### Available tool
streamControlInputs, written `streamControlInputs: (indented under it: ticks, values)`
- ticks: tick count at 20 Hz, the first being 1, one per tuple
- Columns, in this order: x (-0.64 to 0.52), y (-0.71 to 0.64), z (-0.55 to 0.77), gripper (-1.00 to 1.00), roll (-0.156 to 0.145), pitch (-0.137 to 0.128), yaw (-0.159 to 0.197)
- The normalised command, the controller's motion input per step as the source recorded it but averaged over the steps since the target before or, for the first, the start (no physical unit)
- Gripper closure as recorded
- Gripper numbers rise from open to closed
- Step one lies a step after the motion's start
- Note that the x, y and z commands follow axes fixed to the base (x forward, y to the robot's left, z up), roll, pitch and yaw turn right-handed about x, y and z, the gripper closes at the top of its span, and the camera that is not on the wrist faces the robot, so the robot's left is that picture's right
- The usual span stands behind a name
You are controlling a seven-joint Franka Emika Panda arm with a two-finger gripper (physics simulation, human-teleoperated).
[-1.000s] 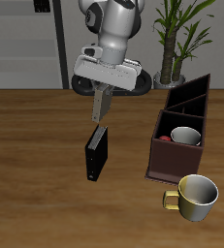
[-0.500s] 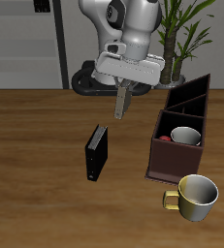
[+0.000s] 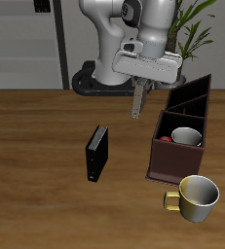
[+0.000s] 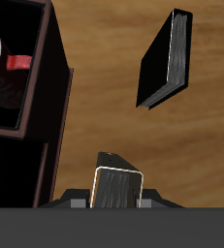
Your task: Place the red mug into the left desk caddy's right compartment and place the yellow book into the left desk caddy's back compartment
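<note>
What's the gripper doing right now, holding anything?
Gripper: shut on the yellow book, lifted above the table beside the left desk caddy.

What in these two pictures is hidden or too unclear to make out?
- Fingertips of the gripper: the held book covers them in the exterior view; only the wrist view shows them.
- Red mug: the caddy wall hides its lower part in the exterior view.
- Caddy's far end: too dark inside to make out.
- Black book: cover markings too small.
</note>
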Motion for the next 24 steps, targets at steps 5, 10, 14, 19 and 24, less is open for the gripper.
streamControlInputs:
  ticks: [5,10,14,19,24]
  values:
    - [0.07,0.28,0.04,1.00,0.013,0.026,-0.031]
    - [0.00,0.36,0.18,1.00,0.056,-0.001,-0.023]
    - [0.04,0.39,0.13,1.00,0.043,-0.014,0.011]
    - [0.06,0.42,0.07,1.00,0.060,0.029,-0.027]
    - [0.11,0.18,0.04,1.00,0.024,0.019,-0.005]
